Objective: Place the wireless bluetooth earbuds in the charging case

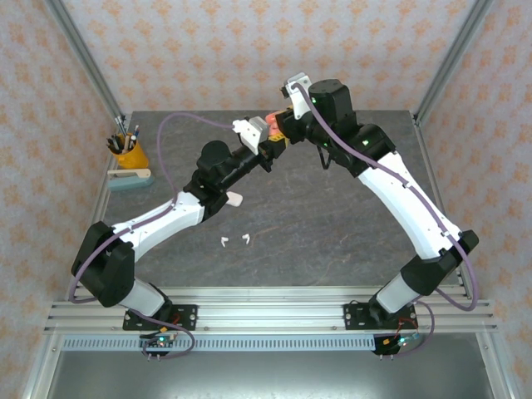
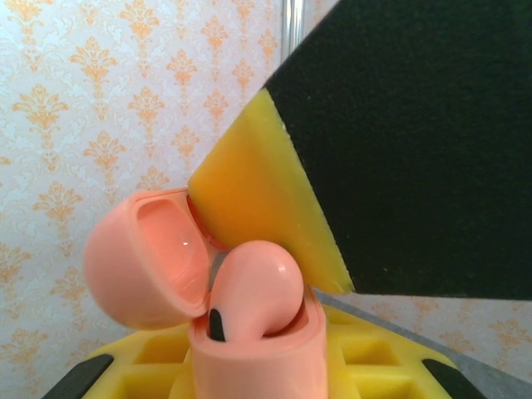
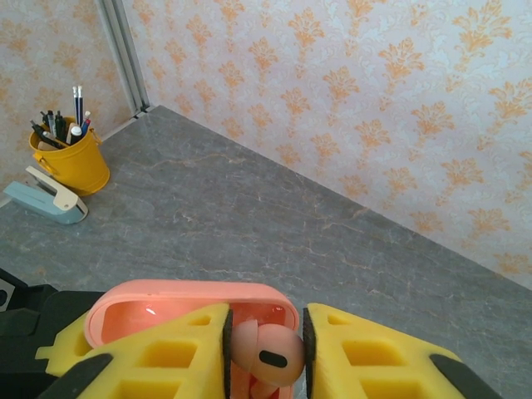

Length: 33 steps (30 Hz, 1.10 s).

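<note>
Salmon-pink earbud sat partly down in the open charging case, held up in the air over the far middle of the table.
To finish the step well, the bud probably needed a straight, gentle push until its head sat level with the socket, with the case kept steady and the lid left untouched; letting go early risked it tipping out. The right gripper was narrowed onto the earbud, a yellow pad touching each side. The left gripper was pressed in on the case body, hinge and lid pointing away. Two white earbuds lay close together on the table, nearer the arm bases.
</note>
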### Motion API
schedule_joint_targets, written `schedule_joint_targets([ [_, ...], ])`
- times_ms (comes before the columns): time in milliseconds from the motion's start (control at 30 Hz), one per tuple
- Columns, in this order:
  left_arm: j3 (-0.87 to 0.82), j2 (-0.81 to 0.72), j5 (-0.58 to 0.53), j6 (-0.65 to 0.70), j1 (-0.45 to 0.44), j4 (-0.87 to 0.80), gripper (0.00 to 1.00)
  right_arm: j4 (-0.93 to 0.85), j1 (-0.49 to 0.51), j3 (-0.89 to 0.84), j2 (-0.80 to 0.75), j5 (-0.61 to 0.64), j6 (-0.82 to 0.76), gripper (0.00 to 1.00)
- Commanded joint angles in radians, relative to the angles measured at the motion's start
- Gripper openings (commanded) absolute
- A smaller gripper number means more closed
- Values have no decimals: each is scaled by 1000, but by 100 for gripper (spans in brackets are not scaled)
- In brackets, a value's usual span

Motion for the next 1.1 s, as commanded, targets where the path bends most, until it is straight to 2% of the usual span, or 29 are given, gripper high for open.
schedule_joint_targets([
  [0,38,-9,16,-3,-2,57,0,-5,12,-7,-33,14,3,31],
  [267,33,-6,18,-8,-3,59,0,8,12,20,-31,37,13,36],
  [1067,16,-12,18,-8,-2,70,0,45,12,107,-28,144,95,39],
])
